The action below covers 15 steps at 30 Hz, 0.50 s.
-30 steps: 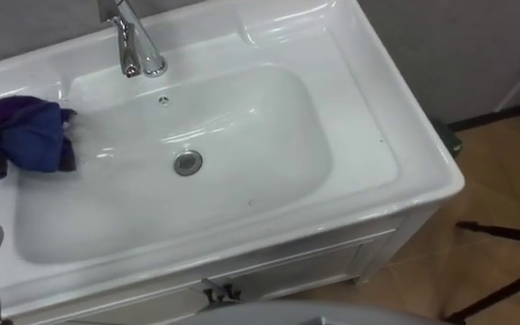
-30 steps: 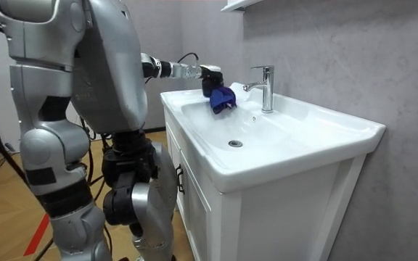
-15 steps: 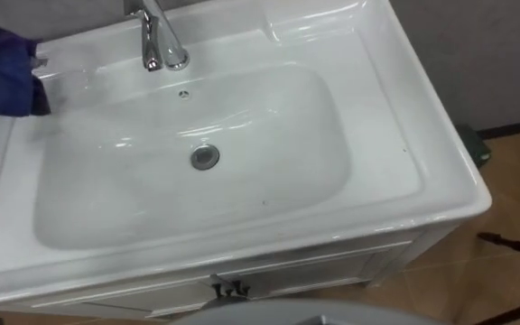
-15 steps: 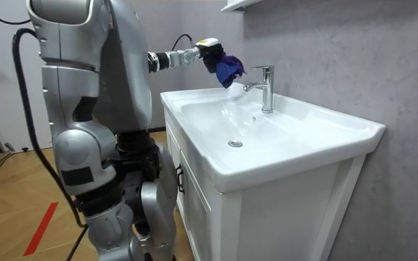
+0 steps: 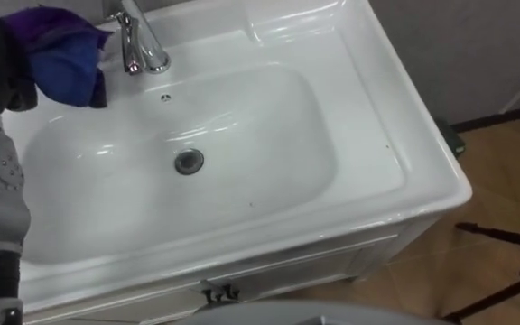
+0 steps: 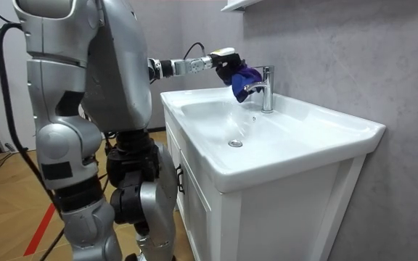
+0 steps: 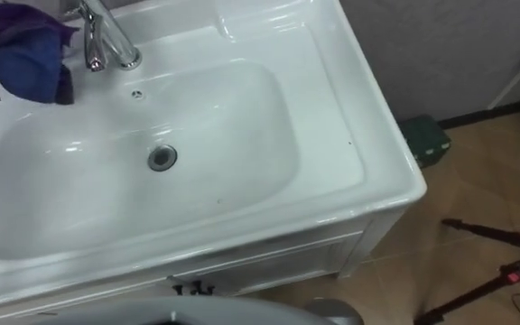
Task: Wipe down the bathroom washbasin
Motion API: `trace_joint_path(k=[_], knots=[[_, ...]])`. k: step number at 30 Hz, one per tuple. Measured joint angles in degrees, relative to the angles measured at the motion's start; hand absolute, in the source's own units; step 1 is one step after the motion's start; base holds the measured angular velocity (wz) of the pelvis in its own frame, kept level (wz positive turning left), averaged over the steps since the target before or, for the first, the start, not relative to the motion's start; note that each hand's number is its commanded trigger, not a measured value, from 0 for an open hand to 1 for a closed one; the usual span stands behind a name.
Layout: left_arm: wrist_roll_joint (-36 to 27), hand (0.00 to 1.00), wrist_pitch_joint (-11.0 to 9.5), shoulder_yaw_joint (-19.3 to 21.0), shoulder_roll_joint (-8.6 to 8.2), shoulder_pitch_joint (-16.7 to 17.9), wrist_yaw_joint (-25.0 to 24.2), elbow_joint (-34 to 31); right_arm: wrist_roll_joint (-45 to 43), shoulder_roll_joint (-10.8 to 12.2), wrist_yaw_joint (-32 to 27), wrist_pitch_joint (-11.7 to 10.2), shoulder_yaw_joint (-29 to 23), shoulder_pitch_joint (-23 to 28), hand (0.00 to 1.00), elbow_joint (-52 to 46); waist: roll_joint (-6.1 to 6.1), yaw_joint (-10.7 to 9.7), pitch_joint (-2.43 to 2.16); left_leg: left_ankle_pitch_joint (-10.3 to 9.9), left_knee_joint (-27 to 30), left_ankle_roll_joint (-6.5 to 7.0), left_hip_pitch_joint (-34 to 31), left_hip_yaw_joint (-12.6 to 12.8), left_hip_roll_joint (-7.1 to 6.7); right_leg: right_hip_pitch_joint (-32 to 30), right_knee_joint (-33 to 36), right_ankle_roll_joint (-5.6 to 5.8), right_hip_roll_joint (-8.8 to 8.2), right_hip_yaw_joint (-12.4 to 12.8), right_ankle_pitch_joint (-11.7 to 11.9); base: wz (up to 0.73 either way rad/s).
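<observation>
Clutching the bunched blue cloth (image 5: 61, 56), the left hand (image 5: 3, 63) hovers beside the faucet (image 5: 141, 50). The faucet's top is cut off.

No words, numbers or signs can be read here. There are none to make out on the white basin (image 5: 391, 135), on the tap (image 5: 138, 43) or on the blue cloth (image 5: 61, 54).

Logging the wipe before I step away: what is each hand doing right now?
Left hand: shut on the blue cloth, held up beside the faucet.
Right hand: cannot be told.
</observation>
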Motion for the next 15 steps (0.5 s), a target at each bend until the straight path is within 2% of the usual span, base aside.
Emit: trace_joint_path(k=[5, 10, 15], knots=[[0.08, 1.00, 0.03, -0.46, -0.27, -0.01, -0.09, 0.00, 0.20, 0.38, 0.23, 0.43, 0.06, 0.01, 0.00, 0.05, -0.34, -0.66, 0.12, 0.00, 0.04, 0.00, 0.06, 0.19, 0.00, -0.13, 0.22, 0.00, -0.07, 0.14, 0.00, -0.02], [0.08, 1.00, 0.22, -0.48, -1.70, 0.02, -1.07, 0.01, 0.20, 0.41, 0.22, 0.65, 0.45, -0.02, 0.00, 0.40, -0.95, -0.27, 0.32, 0.00, 0.21, 0.00, -0.05, 0.20, 0.06, -0.09, 0.10, 0.00, -0.05, 0.09, -0.02, 0.00], [0.07, 1.00, 0.08, 0.02, -1.65, 0.01, -1.28, 0.01, 0.33, 0.55, 0.10, 0.60, 0.43, -0.01, 0.00, 0.00, -0.85, -0.02, 0.17, -0.01, 0.41, 0.01, -0.48, 0.17, 0.47, -0.14, -0.02, 0.00, -0.02, -0.07, -0.01, 0.00]])
